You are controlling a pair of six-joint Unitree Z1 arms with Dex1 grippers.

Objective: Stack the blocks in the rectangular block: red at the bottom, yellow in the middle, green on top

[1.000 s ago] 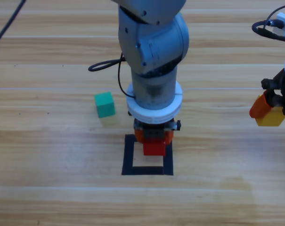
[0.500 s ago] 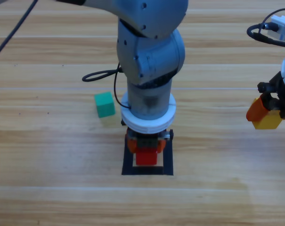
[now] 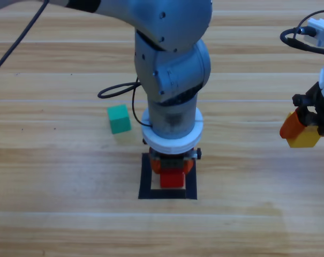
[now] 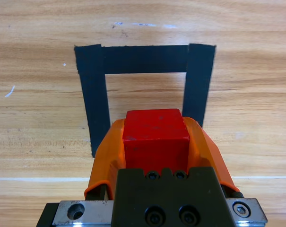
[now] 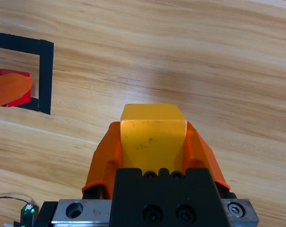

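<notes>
My left gripper (image 3: 172,170) is shut on the red cube (image 3: 172,179) (image 4: 155,137) and holds it over the black tape frame (image 3: 146,182) (image 4: 93,94), at the frame's back half. Whether the cube touches the wood I cannot tell. At the right edge of the table, my right gripper (image 3: 303,131) is shut on the yellow cube (image 3: 306,137) (image 5: 153,133), held above the table. The teal-green cube (image 3: 119,118) sits alone on the table, left of the left arm and behind the frame.
A black cable (image 3: 116,90) loops from the left arm behind the green cube. The left arm's grey body (image 3: 172,59) hangs over the middle of the table. The right wrist view shows the left gripper with the red cube (image 5: 10,88) over the frame.
The left gripper moved with the red cube from the frame's back edge farther into the frame, then shifted slightly right. The right gripper with the yellow cube barely moved.
</notes>
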